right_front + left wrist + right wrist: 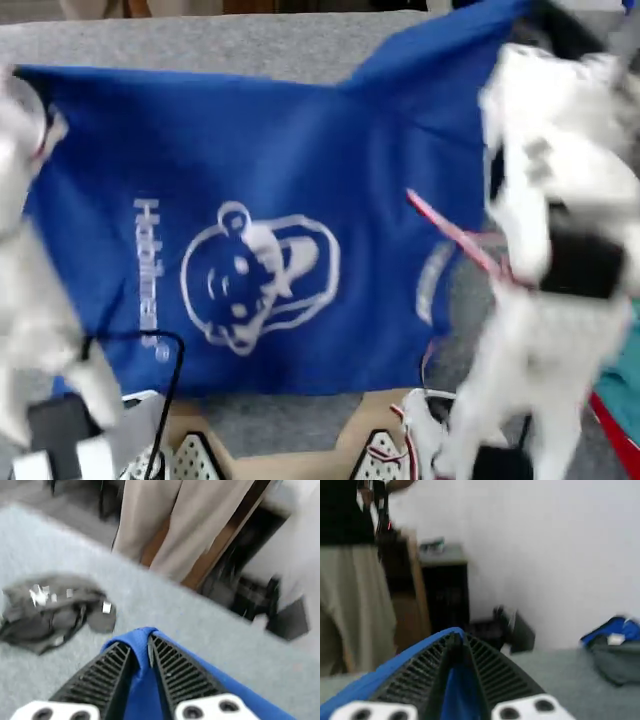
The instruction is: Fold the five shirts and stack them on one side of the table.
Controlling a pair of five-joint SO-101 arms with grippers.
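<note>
A big blue shirt [280, 230] is spread wide over the middle of the grey tabletop [250, 40], with its white picture facing up. The left claw [141, 642] is pinched tight on one blue edge of it. The right claw [455, 642] is pinched tight on another edge. In the high view the shirt's upper right corner looks lifted off the tabletop, though it is blurry there. A crumpled grey shirt [50, 610] lies on the tabletop beyond the left claw.
</note>
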